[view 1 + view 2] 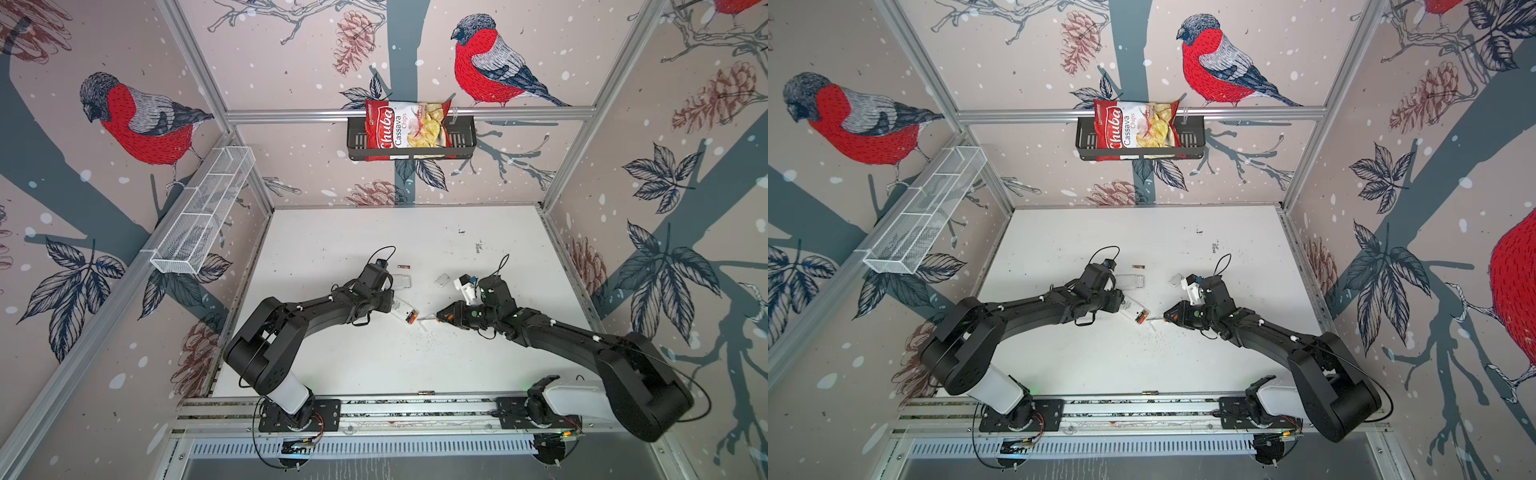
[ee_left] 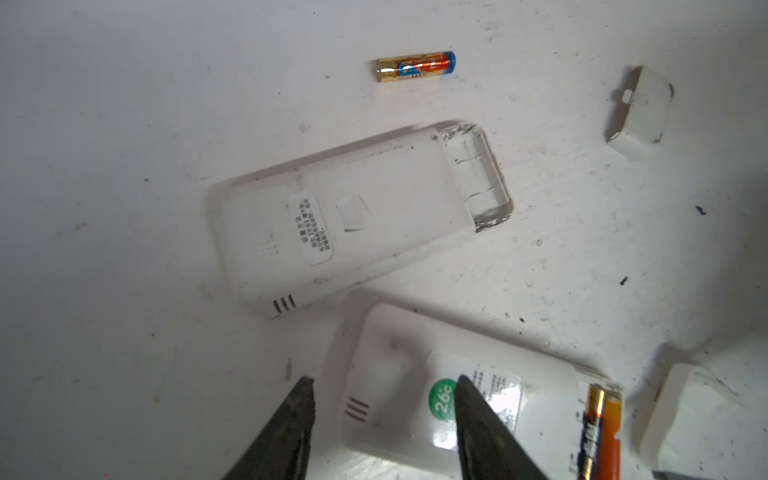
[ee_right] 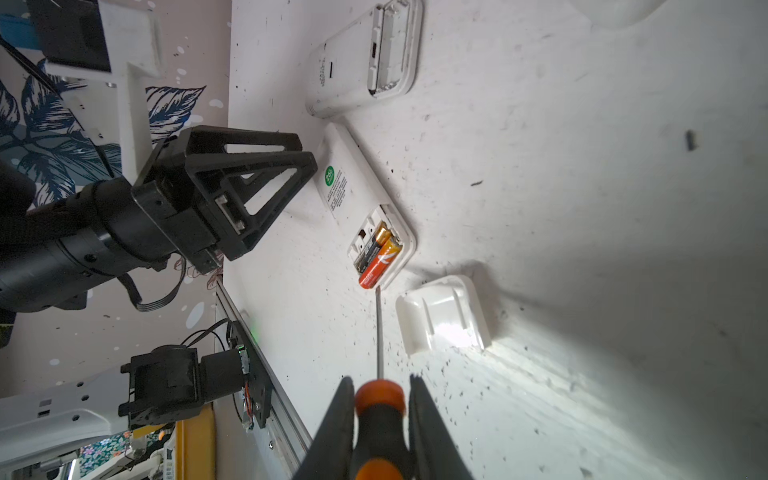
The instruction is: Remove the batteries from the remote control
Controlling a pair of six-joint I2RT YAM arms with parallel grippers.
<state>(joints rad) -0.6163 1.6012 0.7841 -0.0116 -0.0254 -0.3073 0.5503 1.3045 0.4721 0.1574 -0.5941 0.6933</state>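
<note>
left gripper (image 2: 382,380) jaws apart, perhaps pressing down; right gripper (image 3: 381,380) clamped.

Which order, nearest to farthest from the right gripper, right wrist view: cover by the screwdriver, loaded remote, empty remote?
From the right gripper:
1. Cover, on the table beside the screwdriver shaft.
2. Loaded remote, at the screwdriver tip.
3. Empty remote, beyond the loaded one, farthest.
</note>
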